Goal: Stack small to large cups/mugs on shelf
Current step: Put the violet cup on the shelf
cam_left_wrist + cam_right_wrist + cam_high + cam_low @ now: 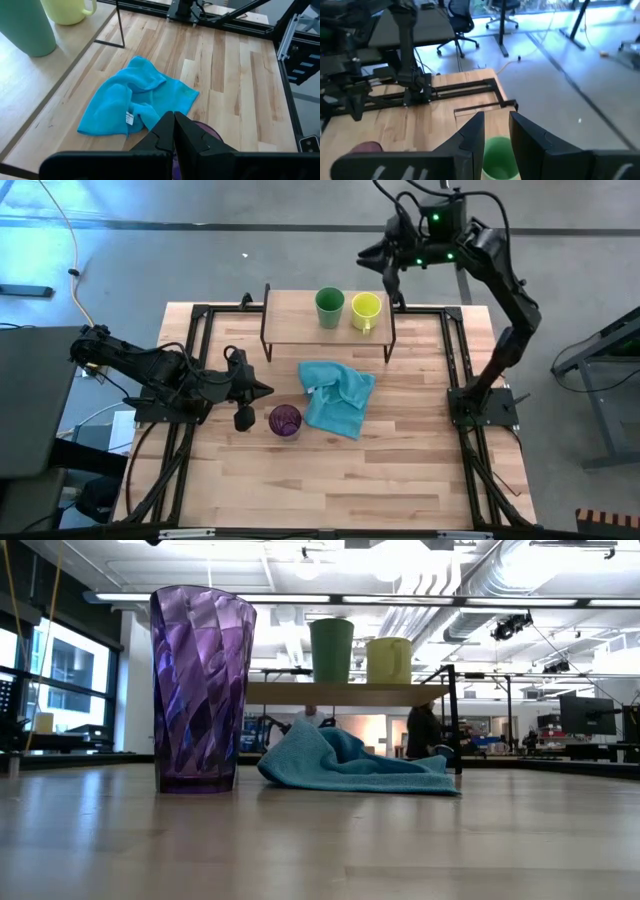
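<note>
The purple tumbler stands upright on the table, left of the light blue cloth; it also shows in the low view. The green cup and the yellow mug stand side by side on the shelf at the table's far middle. My left gripper is shut and empty, just left of and above the tumbler. My right gripper is open and empty. It hovers high above the shelf, with the green cup below its fingers.
The crumpled cloth lies on the table between the tumbler and the shelf's near edge. Black frame rails run along the table's left and right sides. There is bare wood on the shelf left of the green cup.
</note>
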Available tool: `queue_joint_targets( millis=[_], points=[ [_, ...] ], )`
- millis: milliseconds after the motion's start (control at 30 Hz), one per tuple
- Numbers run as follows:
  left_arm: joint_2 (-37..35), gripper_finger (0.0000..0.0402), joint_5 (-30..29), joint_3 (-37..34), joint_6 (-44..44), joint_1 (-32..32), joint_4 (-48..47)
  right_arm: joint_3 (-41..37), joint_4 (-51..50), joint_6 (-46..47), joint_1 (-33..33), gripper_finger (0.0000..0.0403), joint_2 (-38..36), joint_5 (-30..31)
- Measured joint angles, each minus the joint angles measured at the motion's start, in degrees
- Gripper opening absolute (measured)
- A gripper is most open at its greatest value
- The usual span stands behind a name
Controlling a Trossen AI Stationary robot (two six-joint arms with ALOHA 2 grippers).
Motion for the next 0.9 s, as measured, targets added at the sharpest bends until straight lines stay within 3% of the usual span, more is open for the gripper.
queue_joint_targets(
  millis=[600, 900],
  points=[
    [0.0, 0.0001, 0.0, 0.0, 0.0, 0.0, 1.0, 0.0, -6.4, -5.0, 5.6, 0.008, -1.2, 0.0],
    [0.0, 0.0001, 0.0, 0.0, 0.0, 0.0, 1.0, -0.5, -5.4, -5.0, 8.7, 0.008, -5.9, 0.0]
  ],
)
